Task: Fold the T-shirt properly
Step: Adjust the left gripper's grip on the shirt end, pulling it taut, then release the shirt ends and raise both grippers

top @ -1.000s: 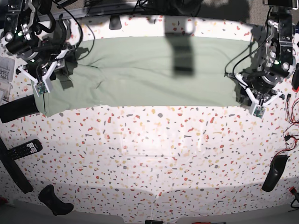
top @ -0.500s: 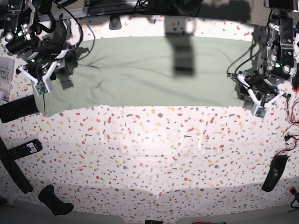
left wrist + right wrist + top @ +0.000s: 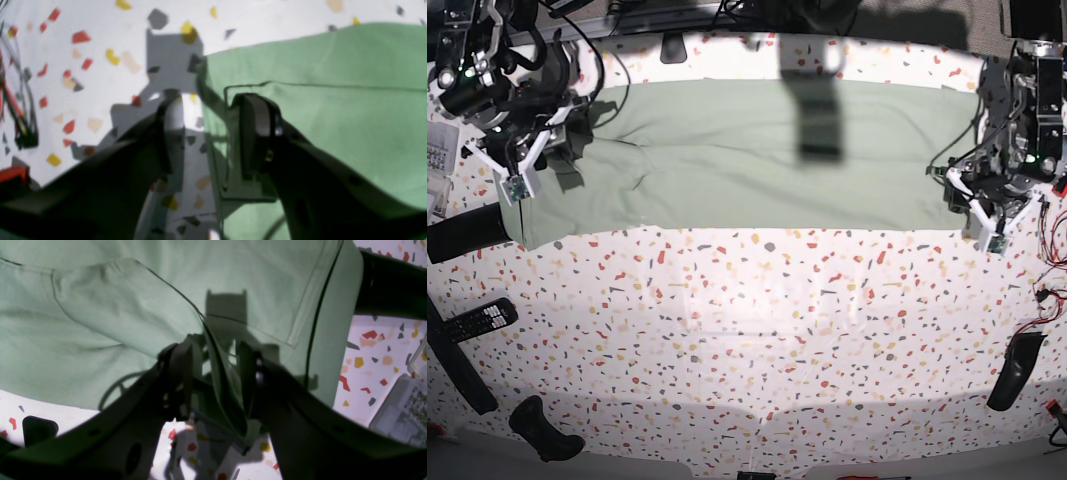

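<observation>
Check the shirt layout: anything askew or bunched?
Yes. The T-shirt lies flat along most of its width, but near the right gripper a ridge of fabric lies loose below the open fingers. The left gripper straddles the opposite edge, open.

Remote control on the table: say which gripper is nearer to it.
Right. The right gripper sits at the T-shirt's end directly above the remote control in the base view. The left gripper is at the shirt's opposite end, across the table.
</observation>
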Motion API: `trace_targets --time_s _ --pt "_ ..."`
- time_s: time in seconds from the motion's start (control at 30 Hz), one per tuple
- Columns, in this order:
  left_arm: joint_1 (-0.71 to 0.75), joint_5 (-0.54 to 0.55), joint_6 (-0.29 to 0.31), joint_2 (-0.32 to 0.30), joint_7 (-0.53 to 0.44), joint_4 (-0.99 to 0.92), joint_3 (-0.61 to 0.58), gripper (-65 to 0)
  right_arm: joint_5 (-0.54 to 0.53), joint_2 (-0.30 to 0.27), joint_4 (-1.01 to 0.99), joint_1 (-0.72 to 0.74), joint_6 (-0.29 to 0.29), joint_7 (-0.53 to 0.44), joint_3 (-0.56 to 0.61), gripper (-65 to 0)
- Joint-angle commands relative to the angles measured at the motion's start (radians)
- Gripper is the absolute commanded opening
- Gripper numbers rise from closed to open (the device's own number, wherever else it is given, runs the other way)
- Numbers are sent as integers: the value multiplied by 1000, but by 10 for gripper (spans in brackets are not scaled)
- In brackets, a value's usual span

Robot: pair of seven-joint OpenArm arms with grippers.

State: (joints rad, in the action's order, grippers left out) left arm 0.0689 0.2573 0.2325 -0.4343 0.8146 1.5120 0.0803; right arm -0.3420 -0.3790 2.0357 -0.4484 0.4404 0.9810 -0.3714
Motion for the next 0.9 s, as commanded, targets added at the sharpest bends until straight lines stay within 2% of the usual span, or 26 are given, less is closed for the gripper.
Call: trace_targets --time_s 0.0,0.13,0.23,0.43,0.6,0.63,0.73,0.8,0.87 --pt "-11 -6 -1 -13 -20 19 5 -390 -6 -12 18 5 -3 -20 -8 -423" --pt "-11 -6 -2 -13 -48 20 5 -390 10 -15 18 5 -3 -77 -8 -423" --pt "-11 -7 -1 -13 -54 30 5 -390 4 -19 18 11 -3 -79 -8 -423" --pt "-11 -128 -6 -13 -75 127 5 -390 -5 -16 39 53 16 -130 -8 -423" --pt "-10 -124 -8 -12 -75 177 5 -390 -41 -16 89 110 16 -129 -8 -423" --pt "-7 -105 -43 -12 -75 184 5 -390 -61 -16 95 116 16 -129 -8 -423" --pt "24 -74 -225 -12 -72 245 5 -390 -115 -10 112 115 17 -143 -8 -423" --pt "60 -90 -268 -12 -72 317 5 -390 -120 15 125 116 26 -166 -8 -423" --pt "101 -100 -267 -12 -72 402 5 -390 -119 49 137 116 42 -176 -8 -423"
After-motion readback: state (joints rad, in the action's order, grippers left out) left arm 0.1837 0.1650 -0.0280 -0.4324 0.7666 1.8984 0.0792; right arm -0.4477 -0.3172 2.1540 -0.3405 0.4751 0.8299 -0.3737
